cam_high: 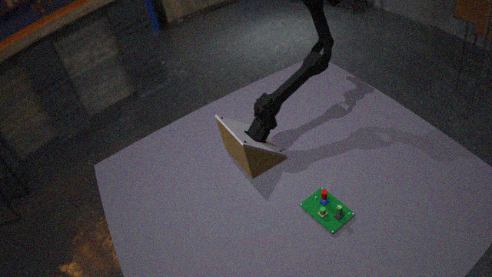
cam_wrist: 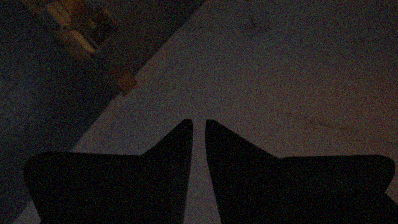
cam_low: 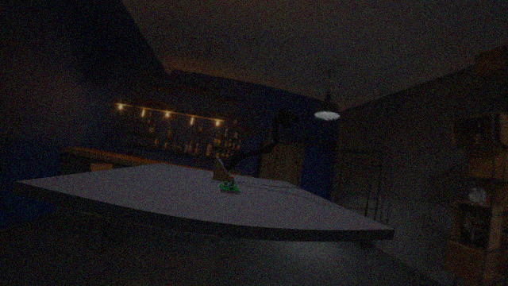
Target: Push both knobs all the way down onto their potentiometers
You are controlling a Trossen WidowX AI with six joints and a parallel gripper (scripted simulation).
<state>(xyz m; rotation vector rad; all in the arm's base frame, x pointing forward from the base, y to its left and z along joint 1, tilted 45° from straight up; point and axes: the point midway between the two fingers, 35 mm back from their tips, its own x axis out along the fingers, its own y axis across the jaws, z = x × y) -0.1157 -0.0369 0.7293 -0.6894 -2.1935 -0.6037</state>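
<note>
1. While I am watching from the top view, the circuit board [cam_high: 327, 211] is standing on the grey table [cam_high: 173, 200], toward its near right part, well apart from the arm [cam_high: 292, 82].
2. On the board I am seeing a red knob [cam_high: 324, 193] on a blue potentiometer [cam_high: 324, 201], a green knob [cam_high: 322, 210] and a taller grey-green knob [cam_high: 339, 211].
3. The gripper [cam_wrist: 199, 131] is looking away from the table in the wrist view; its two dark fingers are standing nearly together with only a thin gap, clenched on nothing.
4. A tan wedge-shaped block [cam_high: 246, 148] is sitting at the arm's lower end, between the arm and the board, but not touching the board.
5. In the exterior view the board [cam_low: 229, 187] is appearing just in front of the wedge [cam_low: 221, 171]; a ceiling lamp [cam_low: 327, 115] and a row of small lights [cam_low: 167, 114] are glowing in the dark room behind.
</note>
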